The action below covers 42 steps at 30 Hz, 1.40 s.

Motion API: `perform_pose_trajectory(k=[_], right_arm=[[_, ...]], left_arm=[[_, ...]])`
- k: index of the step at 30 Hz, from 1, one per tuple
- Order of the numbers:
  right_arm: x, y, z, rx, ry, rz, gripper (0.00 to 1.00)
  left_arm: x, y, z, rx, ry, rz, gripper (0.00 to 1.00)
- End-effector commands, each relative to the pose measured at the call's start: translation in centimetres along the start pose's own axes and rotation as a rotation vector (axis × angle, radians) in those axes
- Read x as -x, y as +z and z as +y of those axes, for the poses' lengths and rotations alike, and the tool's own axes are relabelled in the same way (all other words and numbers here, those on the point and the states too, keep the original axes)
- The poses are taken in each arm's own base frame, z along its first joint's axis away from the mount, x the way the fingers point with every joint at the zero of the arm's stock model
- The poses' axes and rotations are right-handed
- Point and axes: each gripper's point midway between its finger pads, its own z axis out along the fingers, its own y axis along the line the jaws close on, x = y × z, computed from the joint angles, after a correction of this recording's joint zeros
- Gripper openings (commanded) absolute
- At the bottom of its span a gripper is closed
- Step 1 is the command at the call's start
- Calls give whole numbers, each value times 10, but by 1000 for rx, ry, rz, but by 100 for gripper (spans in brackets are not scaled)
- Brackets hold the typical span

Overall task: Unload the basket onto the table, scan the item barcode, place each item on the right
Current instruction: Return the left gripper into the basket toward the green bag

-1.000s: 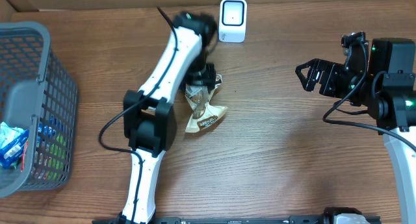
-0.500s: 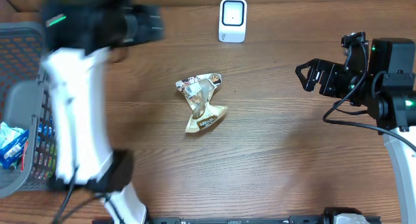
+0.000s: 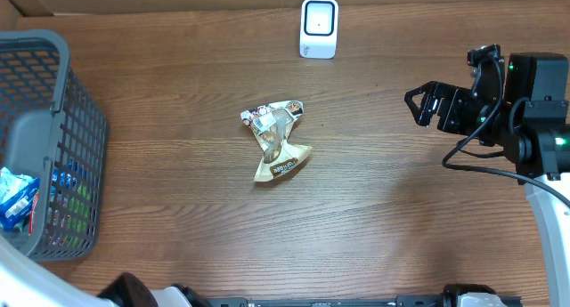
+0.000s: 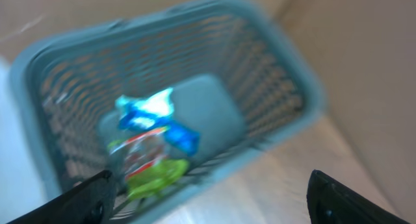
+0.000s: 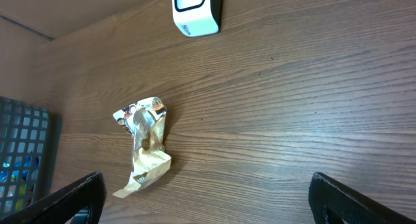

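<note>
The item, a crumpled tan snack packet (image 3: 278,143), lies by itself on the wooden table, in front of the white barcode scanner (image 3: 319,27). The right wrist view shows the packet (image 5: 144,146) and the scanner (image 5: 195,10) too. My right gripper (image 3: 416,107) hovers open far to the right of the packet, with nothing between its fingers (image 5: 354,201). My left gripper (image 4: 208,204) is open and empty above the grey basket (image 4: 286,74), in a blurred picture. It is outside the overhead view.
The grey mesh basket (image 3: 53,67) stands at the table's left edge with several colourful packets (image 4: 153,143) inside. A piece of the left arm (image 3: 134,292) shows at the bottom left. A cardboard wall runs along the back.
The left gripper moved away from the packet by the scanner and swung left to the basket, leaving the overhead view. The packet stays on the table. The right arm has not moved.
</note>
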Motion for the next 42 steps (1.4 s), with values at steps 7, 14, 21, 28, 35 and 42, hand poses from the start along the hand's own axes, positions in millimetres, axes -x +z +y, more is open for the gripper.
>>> perform_pose_trajectory(k=[7,14,21,28,35,42], right_arm=[[2,-5,1,-5,-6,-5,100],[-3,-5,0,-11,4,17,100],[-3,-5,0,-11,4,16,100],[-1,-5,0,-10,0,10,100],[-2,-5,0,-11,1,11,100],[-4,-5,-1,-12,6,20,100]], left_arm=[[-11,143,42,212,-141,268,83],[-47,210,64,387,-231,441,84],[-80,249,87,540,-250,542,83],[-114,280,100,584,-257,590,79],[-143,322,114,600,-248,563,77],[-179,355,113,540,-270,573,74]])
